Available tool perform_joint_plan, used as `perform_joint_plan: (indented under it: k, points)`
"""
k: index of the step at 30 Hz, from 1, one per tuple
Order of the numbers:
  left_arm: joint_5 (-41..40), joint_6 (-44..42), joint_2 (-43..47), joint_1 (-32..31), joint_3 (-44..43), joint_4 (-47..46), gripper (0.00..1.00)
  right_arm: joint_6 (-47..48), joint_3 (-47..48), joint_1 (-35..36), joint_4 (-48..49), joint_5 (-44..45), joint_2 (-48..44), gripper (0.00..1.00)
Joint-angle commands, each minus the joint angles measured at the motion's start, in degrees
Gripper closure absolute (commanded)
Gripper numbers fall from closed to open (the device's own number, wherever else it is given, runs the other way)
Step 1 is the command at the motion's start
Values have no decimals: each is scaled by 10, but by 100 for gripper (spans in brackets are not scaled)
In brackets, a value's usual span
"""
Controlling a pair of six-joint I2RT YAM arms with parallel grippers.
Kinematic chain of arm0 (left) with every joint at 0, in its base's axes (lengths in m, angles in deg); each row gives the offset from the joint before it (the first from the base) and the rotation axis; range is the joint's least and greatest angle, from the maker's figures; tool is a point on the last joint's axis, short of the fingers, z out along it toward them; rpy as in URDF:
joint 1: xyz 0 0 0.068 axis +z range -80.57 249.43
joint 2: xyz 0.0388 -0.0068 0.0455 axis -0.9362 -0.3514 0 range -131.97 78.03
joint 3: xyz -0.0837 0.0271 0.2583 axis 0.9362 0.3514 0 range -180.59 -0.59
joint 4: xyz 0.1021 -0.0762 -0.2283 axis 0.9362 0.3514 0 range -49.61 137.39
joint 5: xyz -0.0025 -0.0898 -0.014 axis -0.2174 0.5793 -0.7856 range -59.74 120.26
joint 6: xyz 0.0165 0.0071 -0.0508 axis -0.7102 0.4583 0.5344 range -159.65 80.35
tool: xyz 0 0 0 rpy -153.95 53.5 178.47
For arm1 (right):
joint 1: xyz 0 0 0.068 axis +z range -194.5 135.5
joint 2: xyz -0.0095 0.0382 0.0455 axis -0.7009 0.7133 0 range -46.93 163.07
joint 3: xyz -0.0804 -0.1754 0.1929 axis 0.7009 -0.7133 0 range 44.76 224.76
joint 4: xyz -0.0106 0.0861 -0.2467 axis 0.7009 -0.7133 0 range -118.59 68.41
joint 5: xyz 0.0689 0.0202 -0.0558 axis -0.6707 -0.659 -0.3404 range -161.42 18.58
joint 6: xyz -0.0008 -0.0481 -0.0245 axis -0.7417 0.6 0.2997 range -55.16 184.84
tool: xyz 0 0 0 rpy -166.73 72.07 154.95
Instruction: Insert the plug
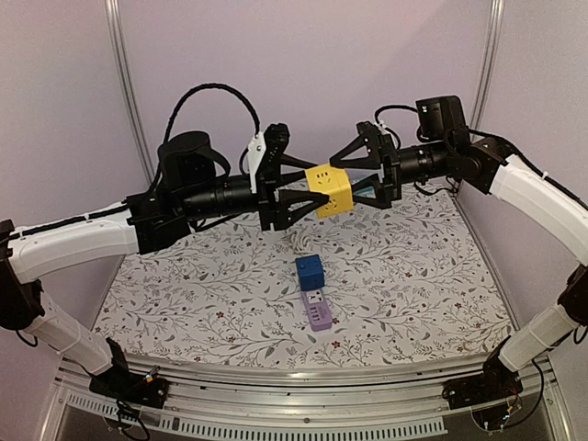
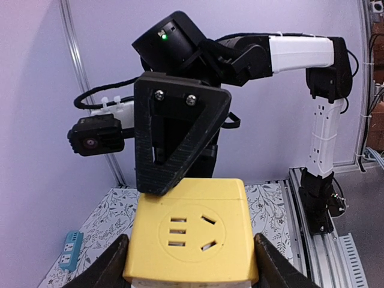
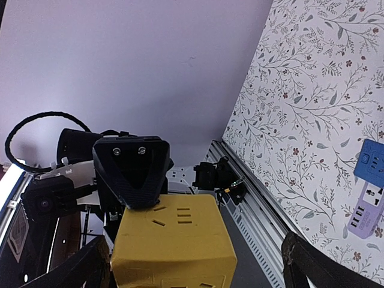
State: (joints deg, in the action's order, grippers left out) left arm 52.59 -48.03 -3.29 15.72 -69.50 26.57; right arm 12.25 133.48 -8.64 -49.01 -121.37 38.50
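A yellow cube-shaped plastic socket adapter [image 1: 331, 190] hangs in the air above the far middle of the table [image 1: 423, 276], which is covered with a white cloth printed with grey leaves and small flowers. The left end effector [image 1: 310, 191] reaches in from the left and pinches the yellow cube: in the left wrist view its two black fingers [image 2: 108, 267] press against the cube's left and right sides, and a round socket face with slots looks up at the camera. The right end effector [image 1: 356, 179] comes in from the right with its jaws spread wide. In the right wrist view one of its fingers [image 3: 312, 264] stands clearly apart from the cube; whether the other touches the cube cannot be told. Below the cube, near the middle of the table, a blue cube-shaped socket adapter [image 1: 310, 271] sits at the far end of a lilac plastic power strip [image 1: 318, 312] that lies with its length running near to far; whether the two are plugged together cannot be told. A thin white cable [image 1: 299, 242] lies just beyond the blue cube.
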Motion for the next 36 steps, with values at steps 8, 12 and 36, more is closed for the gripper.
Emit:
perform_joint_plan:
  k: [8,12,36]
  points:
    - [23,6,14,5,5,-7,100,12,-15,0,-15,-20,-27,9]
    - [24,14,13,5,5,-8,100,16,-14,8,-11,-33,-29,7]
    - [235,587,-34,103,40,-238,100,321,-138,34,147,97,-162,1]
